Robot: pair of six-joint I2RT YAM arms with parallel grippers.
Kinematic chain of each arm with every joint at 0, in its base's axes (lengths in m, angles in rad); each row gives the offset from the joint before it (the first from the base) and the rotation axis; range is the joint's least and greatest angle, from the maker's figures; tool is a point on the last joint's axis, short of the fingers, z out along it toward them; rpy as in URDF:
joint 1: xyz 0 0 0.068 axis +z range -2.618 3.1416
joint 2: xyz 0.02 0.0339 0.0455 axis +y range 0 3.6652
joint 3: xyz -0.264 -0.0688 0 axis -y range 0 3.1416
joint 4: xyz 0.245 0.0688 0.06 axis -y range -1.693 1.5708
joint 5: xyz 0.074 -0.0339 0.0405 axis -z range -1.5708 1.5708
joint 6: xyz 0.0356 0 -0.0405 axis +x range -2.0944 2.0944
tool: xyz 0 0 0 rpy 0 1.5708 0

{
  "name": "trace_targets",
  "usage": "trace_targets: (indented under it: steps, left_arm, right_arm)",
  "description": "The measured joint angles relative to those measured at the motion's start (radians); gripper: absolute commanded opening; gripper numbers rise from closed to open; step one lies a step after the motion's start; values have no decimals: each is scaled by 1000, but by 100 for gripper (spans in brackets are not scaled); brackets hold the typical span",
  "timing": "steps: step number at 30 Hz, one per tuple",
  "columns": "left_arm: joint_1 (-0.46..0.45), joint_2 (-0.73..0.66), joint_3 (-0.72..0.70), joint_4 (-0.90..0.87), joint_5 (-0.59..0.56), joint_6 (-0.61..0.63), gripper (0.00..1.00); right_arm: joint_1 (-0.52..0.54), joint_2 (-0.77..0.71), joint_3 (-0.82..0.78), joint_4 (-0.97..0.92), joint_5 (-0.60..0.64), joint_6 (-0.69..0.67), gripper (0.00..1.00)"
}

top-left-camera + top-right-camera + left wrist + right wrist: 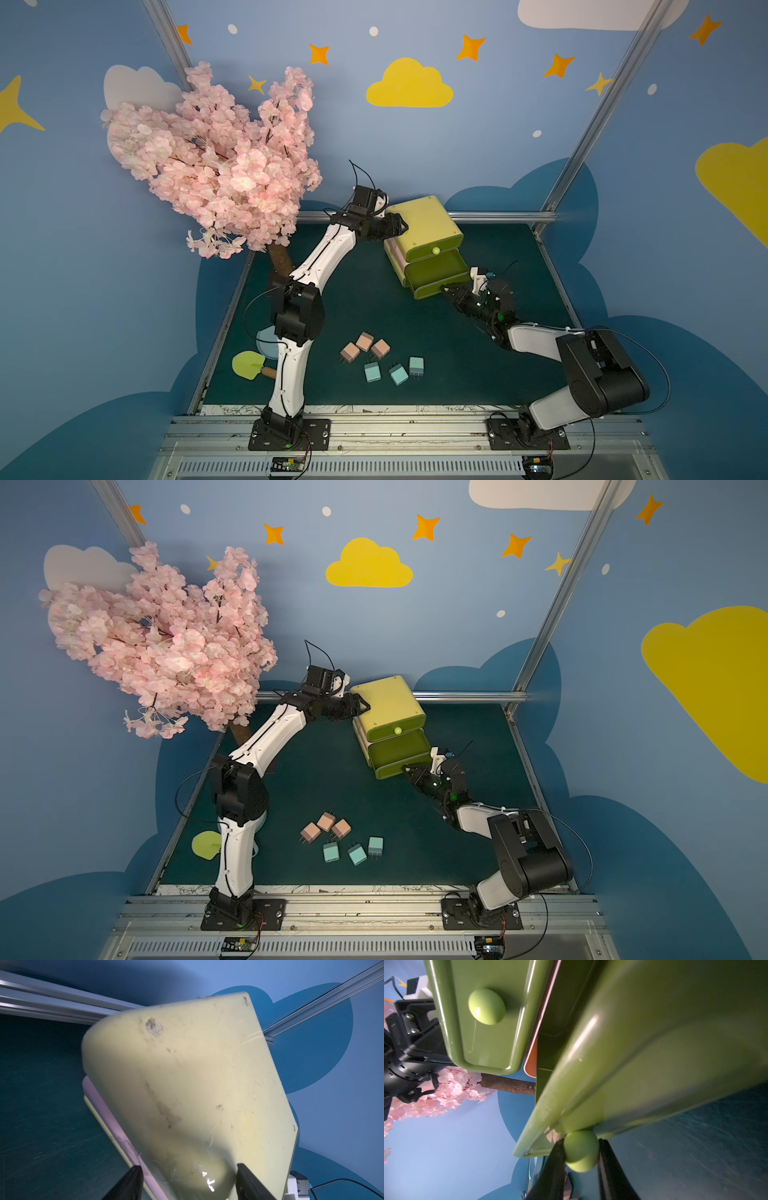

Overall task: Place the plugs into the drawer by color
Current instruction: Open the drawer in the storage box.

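Observation:
The yellow-green drawer cabinet (419, 220) stands at the back of the mat. Its top drawer is closed, with its knob (435, 250) showing. A lower drawer (430, 291) is pulled out towards the front. My right gripper (581, 1142) is shut on that drawer's round knob (581, 1155). My left gripper (189, 1169) clasps the cabinet's rounded rear corner (187, 1105), a finger on each side. In both top views three peach-pink plugs (365, 341) (326, 821) and three light blue plugs (398, 374) (357, 854) lie loose on the mat, near the front.
A pink blossom tree (212, 166) with a brown trunk (278, 257) fills the back left. Behind the left arm, at the mat's left edge, lie a pale green toy shovel (249, 365) and a light blue round object (266, 340). Aluminium rails (498, 216) border the mat.

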Motion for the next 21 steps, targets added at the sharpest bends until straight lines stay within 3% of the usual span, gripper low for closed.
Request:
trace_targets:
  steps: [6,14,21]
  left_arm:
    - [-5,0,0,0,0,0,72]
    - [-5,0,0,1,1,0,72]
    - [-5,0,0,0,1,0,72]
  right_arm:
    - [20,-8,-20,-26,5,-20,22]
    - [23,-16,-19,-92,5,-69,56]
    - [-16,-111,-19,-246,1,-159,63]
